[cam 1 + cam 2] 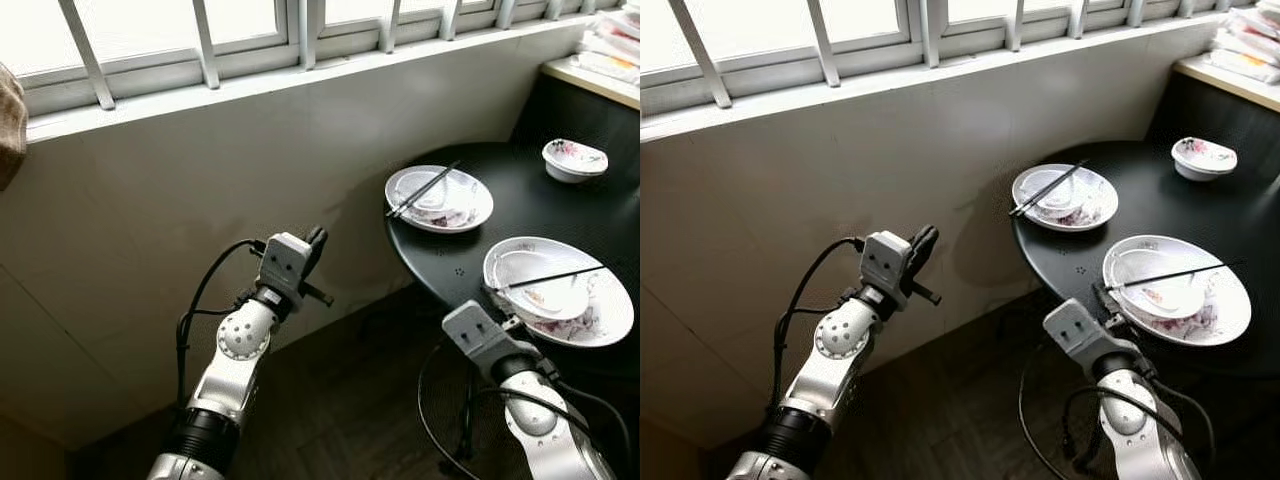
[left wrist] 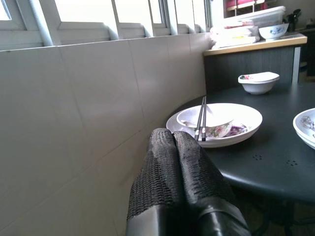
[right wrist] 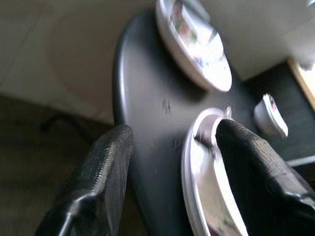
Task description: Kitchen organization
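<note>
Nothing cleared yet – both plates [image 1: 560, 290] and small bowl [image 1: 574, 158] sit on table [image 1: 450, 265]; right gripper [image 3: 172, 147] open at near plate's rim, left gripper [image 2: 178, 167] closed, empty

Home dining nook: round black table [image 1: 520, 215] w/ used plates [image 1: 440, 198], barred window [image 1: 200, 45].

My left arm [image 1: 232, 360] is raised, its end effector [image 2: 174, 147] pointing toward the worktop [image 1: 560, 215], fingers pressed together. My right arm [image 1: 535, 420] reaches to the worktop's near edge, its end effector [image 3: 172, 142] spread wide there.
</note>
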You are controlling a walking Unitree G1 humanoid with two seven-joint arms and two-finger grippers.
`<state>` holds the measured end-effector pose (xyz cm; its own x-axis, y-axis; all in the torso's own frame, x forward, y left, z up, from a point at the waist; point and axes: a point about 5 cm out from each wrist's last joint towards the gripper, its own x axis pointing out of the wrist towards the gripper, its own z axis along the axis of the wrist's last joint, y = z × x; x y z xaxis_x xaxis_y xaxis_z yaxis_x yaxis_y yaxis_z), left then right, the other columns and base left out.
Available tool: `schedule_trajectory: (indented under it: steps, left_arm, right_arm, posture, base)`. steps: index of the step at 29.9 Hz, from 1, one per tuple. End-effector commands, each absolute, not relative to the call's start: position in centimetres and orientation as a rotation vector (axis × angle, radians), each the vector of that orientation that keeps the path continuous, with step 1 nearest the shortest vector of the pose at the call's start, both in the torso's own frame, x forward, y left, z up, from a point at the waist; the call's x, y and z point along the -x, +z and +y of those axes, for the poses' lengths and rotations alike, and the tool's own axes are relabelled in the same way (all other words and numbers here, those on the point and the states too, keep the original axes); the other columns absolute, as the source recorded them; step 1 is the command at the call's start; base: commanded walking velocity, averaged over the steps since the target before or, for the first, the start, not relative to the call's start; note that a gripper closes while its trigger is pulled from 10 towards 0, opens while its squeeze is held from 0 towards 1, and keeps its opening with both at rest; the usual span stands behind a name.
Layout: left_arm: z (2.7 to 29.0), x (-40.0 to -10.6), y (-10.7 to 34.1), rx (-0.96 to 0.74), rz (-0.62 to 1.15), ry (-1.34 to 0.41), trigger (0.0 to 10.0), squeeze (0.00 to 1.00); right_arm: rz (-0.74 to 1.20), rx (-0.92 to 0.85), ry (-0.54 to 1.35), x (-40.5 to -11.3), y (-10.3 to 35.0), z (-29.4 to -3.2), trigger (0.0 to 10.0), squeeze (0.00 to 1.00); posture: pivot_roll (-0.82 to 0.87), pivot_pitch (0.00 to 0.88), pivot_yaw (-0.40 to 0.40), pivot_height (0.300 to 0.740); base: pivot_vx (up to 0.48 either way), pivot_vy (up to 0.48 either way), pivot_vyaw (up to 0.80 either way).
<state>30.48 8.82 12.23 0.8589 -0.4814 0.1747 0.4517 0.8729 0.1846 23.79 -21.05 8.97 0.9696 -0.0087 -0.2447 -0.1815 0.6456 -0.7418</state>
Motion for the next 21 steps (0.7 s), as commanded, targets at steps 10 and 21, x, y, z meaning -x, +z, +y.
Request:
schedule_trajectory:
  steps: [10,21]
  left_arm:
    - [8.7,-30.7,12.2,-0.141,-0.206,-0.492,10.0,0.00]
    - [8.7,-30.6,12.1,-0.143,-0.202,-0.496,10.0,0.00]
  right_arm:
    - [0.265,0.919,0.076,-24.8,9.4,-24.8,10.0,0.00]
    - [0.248,0.939,0.114,-26.0,9.1,-26.1,10.0,0.00]
  posture:
    - [0.04,0.000,-0.043,0.740]
    - [0.05,0.000,-0.043,0.740]
  base:
    - [0.000,0.000,0.00]
    - [0.000,0.000,0.00]
